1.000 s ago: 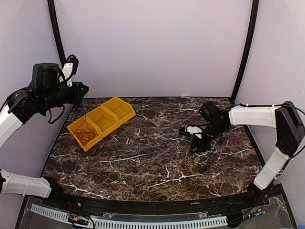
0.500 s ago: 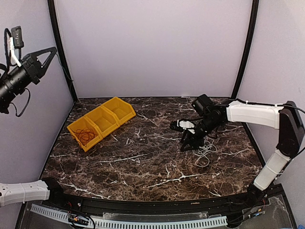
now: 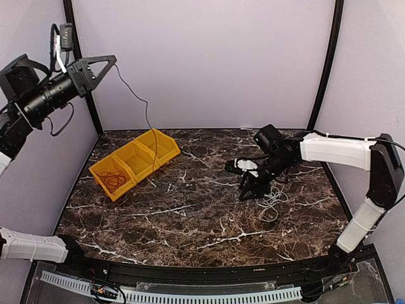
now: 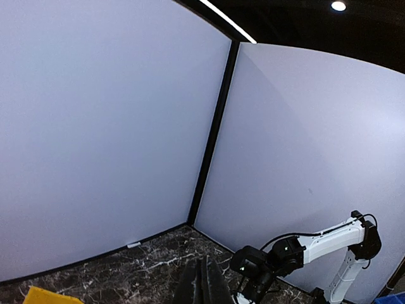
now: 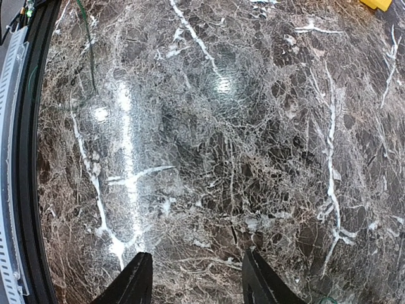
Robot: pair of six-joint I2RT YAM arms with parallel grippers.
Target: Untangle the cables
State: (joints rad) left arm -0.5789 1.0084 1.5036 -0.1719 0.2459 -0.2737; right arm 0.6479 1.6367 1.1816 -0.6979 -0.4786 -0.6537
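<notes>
Left fingers (image 3: 101, 59) are up high, above and left of the yellow bin (image 3: 134, 163), pinched narrow on the green cable (image 3: 146, 107), which hangs down so its lower end looks to reach the bin's far compartment. The red-orange cable (image 3: 114, 180) is coiled in the bin's near compartment. White cable (image 3: 272, 204) lies on the table (image 3: 190, 221) well right of the bin, just beside the right fingers (image 5: 136, 282), which are spread wide with nothing between. Likely step is binning the green cable: lower slowly over the far compartment, let slack pile inside the rim, then release.
</notes>
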